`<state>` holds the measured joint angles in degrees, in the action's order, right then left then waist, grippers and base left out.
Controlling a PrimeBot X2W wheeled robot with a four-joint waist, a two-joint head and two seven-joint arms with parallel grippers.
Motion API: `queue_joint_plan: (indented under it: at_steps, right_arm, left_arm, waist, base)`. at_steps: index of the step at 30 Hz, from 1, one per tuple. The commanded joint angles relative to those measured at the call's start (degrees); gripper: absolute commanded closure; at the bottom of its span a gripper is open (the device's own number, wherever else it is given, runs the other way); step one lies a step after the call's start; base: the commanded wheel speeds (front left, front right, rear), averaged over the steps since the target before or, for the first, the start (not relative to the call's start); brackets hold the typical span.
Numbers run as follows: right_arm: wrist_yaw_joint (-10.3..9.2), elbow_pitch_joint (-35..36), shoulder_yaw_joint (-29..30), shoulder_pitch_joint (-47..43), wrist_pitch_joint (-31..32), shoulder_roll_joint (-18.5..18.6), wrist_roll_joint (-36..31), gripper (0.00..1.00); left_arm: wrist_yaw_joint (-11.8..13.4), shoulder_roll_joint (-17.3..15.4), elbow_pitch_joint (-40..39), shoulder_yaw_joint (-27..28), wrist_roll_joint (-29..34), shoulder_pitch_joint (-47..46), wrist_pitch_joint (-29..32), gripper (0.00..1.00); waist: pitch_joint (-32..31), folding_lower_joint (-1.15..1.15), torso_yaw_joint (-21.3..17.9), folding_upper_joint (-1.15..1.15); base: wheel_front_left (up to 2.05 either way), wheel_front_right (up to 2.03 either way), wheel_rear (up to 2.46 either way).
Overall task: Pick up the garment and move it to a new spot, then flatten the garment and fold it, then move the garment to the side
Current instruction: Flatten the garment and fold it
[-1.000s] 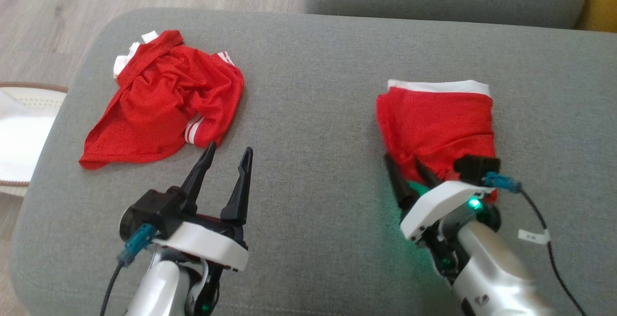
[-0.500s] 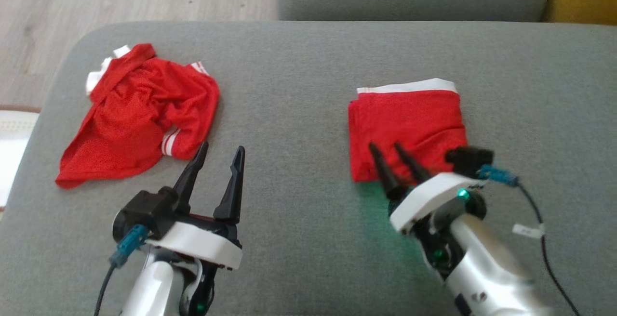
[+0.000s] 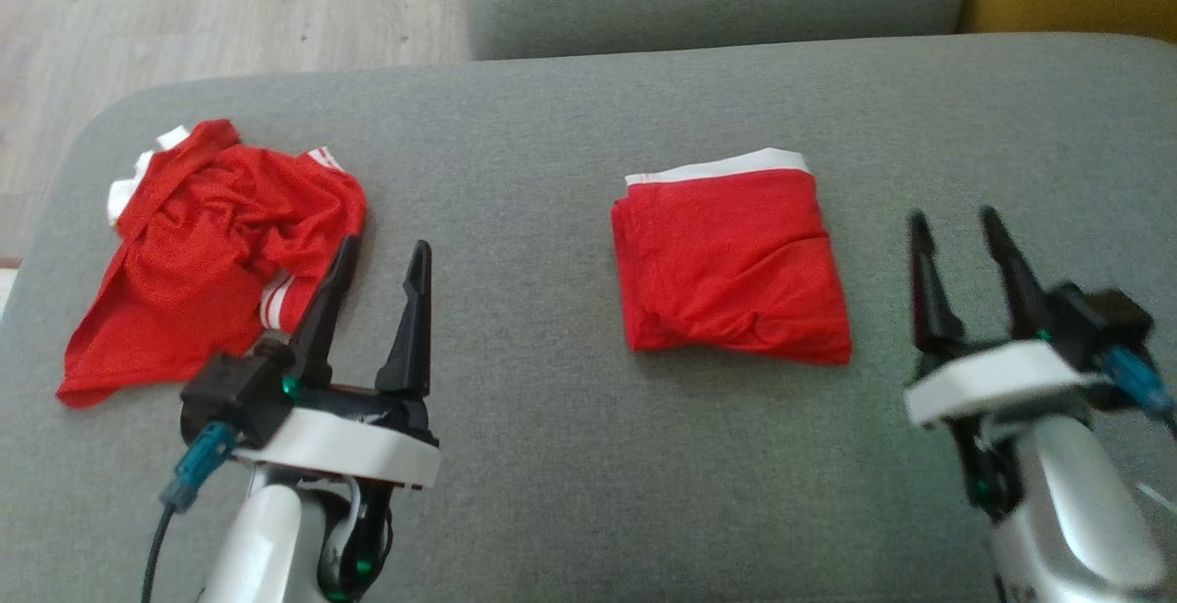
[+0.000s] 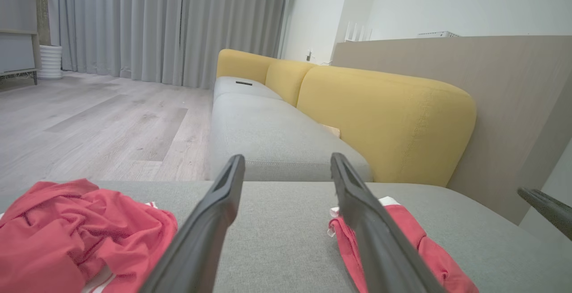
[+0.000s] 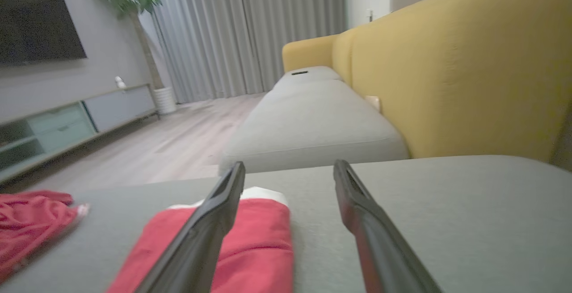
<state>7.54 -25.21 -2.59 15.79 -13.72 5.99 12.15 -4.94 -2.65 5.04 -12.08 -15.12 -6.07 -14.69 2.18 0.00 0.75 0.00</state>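
A folded red garment (image 3: 731, 277), with a white band along its far edge, lay flat near the middle of a grey sofa cushion (image 3: 552, 456). The right gripper (image 3: 953, 215) hovered just to its right, clear of the cloth, jaws moderately spread and holding nothing. The left gripper (image 3: 385, 244) sat at the lower left, jaws likewise spread and holding nothing, close by a crumpled red garment (image 3: 211, 244) at the cushion's left end.
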Motion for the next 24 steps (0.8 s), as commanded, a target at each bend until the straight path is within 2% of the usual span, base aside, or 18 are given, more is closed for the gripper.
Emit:
queue_joint_plan:
  at_steps: [1,4,8,19,20,21,22,24]
  right_arm:
    - [-0.05,3.79,1.61,-0.48,-0.92,-1.09,-2.55,0.00]
    - [-0.05,8.08,5.21,-3.75,-1.21,-2.36,-7.46,0.00]
    - [-0.05,13.59,6.52,-7.50,-1.26,-3.02,-9.85,0.00]
    - [-0.05,15.61,6.23,-9.21,-1.27,-3.10,-6.90,0.00]
    - [-0.05,15.48,6.17,-9.07,-1.27,-3.10,-6.78,0.05]
    - [-0.05,15.39,6.04,-8.82,-1.27,-3.10,-6.77,0.60]
    - [-0.05,15.42,5.79,-8.50,-1.27,-3.10,-6.96,1.00]
    - [-0.05,15.53,5.38,-7.74,-1.28,-3.11,-7.40,1.00]
  left_arm:
    - [0.49,-0.22,-2.40,2.18,-0.37,-1.96,-0.30,0.00]
    - [0.88,-0.22,-2.84,2.80,-0.91,-1.37,-0.30,0.00]
    - [1.28,-0.22,-3.19,3.39,-1.36,-0.19,-0.30,0.00]
    - [1.38,-0.22,-3.70,2.57,-0.88,0.34,-0.30,0.00]
    - [1.31,-0.22,-3.75,2.40,-0.80,0.19,-0.30,0.00]
    - [1.24,-0.22,-3.79,2.24,-0.69,0.05,-0.30,0.00]
    - [1.18,-0.22,-3.84,2.07,-0.51,-0.15,-0.30,0.00]
    - [1.13,-0.22,-4.00,1.72,-0.23,-0.73,-0.30,0.00]
  waist:
    - [-0.07,0.00,-0.56,0.00]
    - [-0.07,0.00,-1.29,0.00]
    - [0.06,0.00,-1.97,0.00]
    - [0.63,0.00,-1.74,0.00]
    - [0.79,0.00,-1.47,0.00]
    - [1.01,0.00,-1.22,0.00]
    - [1.30,0.00,-0.91,0.00]
    - [2.02,0.00,-0.14,0.00]
  base:
    - [0.00,0.00,0.00]
    - [0.00,0.00,0.00]
    - [0.00,0.00,0.00]
    - [0.00,0.00,0.00]
    - [0.00,0.00,0.00]
    - [0.00,0.00,0.00]
    - [0.00,0.00,0.00]
    - [0.00,0.00,0.00]
